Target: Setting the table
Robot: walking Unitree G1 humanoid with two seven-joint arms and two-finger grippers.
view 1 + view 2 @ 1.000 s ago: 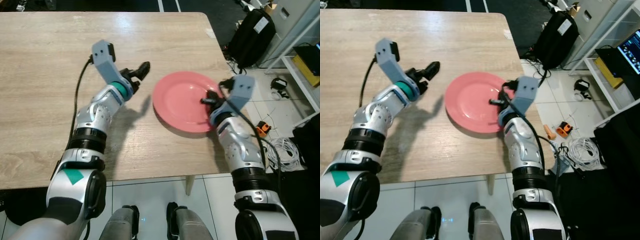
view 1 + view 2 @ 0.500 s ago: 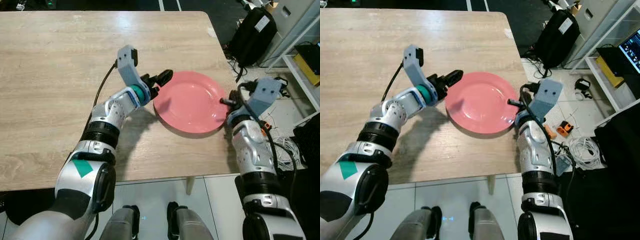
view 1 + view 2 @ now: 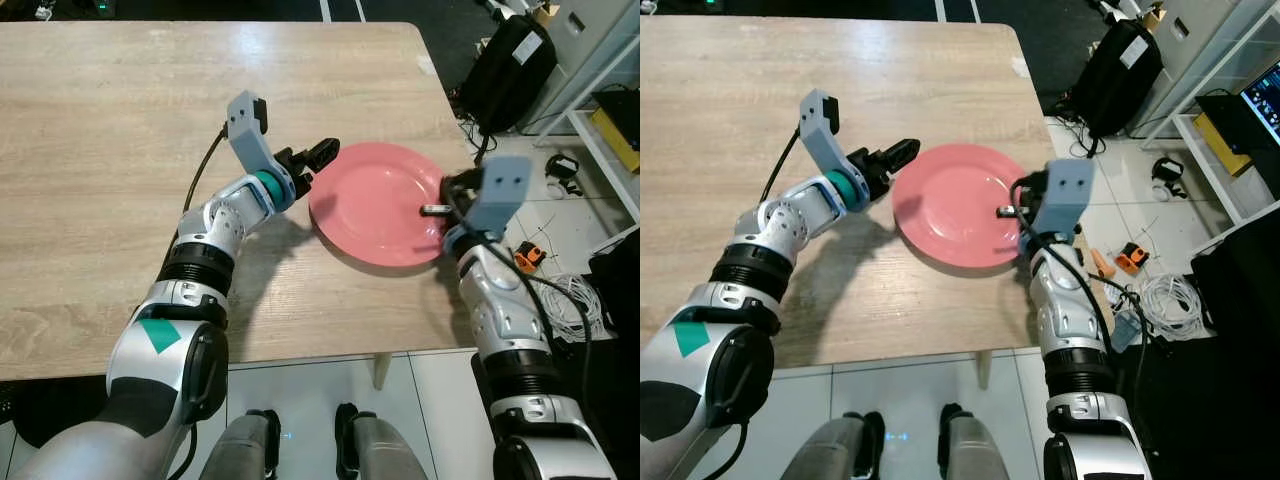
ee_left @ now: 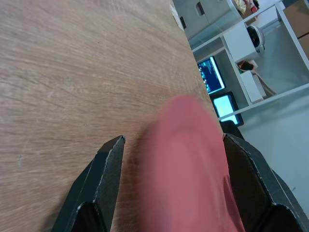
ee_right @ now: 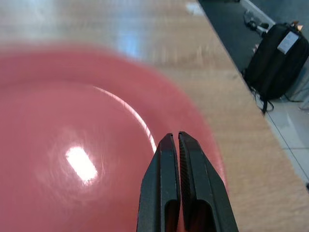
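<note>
We slide the plate (image 3: 378, 203) gently: left gripper (image 3: 322, 153) jaws spread at its rim, right gripper (image 3: 432, 209) jaws clenched empty.

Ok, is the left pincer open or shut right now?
Open. The left pincer has its two black fingers spread wide, straddling the near rim of the pink plate.

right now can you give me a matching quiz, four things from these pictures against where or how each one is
Things:
1. left claw
2. right claw
3. pink plate
4. black bag

Places or states:
A. fingers pressed together, over the plate's right side
B. on the floor past the table's right edge
C. fingers spread, at the plate's left rim
D. flat on the wooden table, near its right end

Pairs: 1-C, 2-A, 3-D, 4-B
</note>
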